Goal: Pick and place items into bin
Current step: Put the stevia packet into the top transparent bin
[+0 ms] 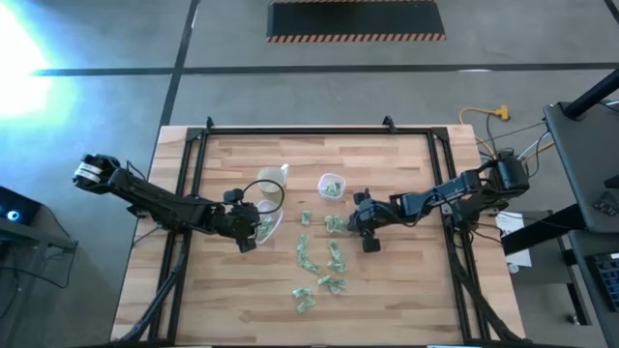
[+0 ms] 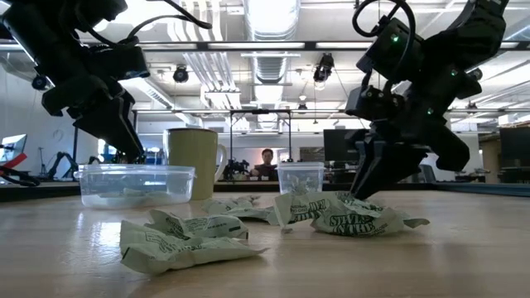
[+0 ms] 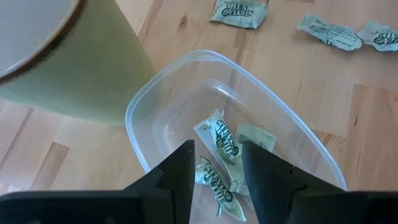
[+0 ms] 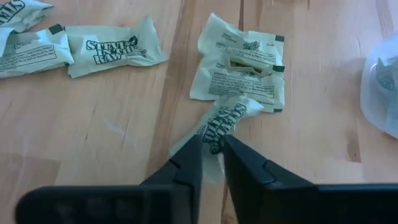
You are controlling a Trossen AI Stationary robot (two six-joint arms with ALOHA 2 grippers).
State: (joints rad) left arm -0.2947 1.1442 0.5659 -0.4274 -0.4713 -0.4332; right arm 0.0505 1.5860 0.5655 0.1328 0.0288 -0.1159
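3 packets (image 3: 227, 155) in clear bin (image 3: 149, 93)

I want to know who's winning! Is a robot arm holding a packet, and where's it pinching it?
The right gripper pinches a green packet by its crinkled end. The left gripper holds nothing.

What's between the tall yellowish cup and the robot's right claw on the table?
From above, a small clear tub with a packet inside sits between the cup and the right claw. The rest of that stretch has loose green packets on it.
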